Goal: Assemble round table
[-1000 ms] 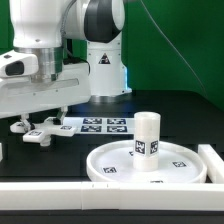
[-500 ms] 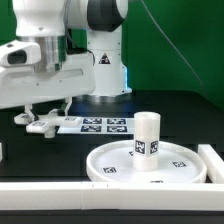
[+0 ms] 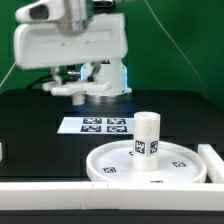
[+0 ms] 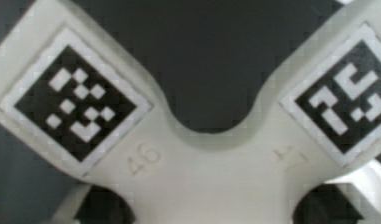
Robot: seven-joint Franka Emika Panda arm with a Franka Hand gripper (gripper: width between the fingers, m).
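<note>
The large round disc [image 3: 175,160] lies at the front right of the exterior view. The short cylinder leg [image 3: 148,133] stands upright on its hub. My gripper [image 3: 72,80] hangs high above the table at the left and is shut on the cross-shaped foot [image 3: 68,89], which is lifted clear of the table. In the wrist view the foot [image 4: 196,150] fills the frame with two of its tagged arms spread out. My gripper [image 4: 213,205] holds its centre, and a dark finger [image 4: 109,205] shows on each side.
The marker board [image 3: 100,125] lies flat on the black table behind the disc. A long white bar [image 3: 50,190] runs along the front edge and another [image 3: 213,160] stands at the right. The robot base [image 3: 108,75] is behind.
The arm has risen and moved toward the exterior view's right, carrying the foot up from table height beside the marker board.
</note>
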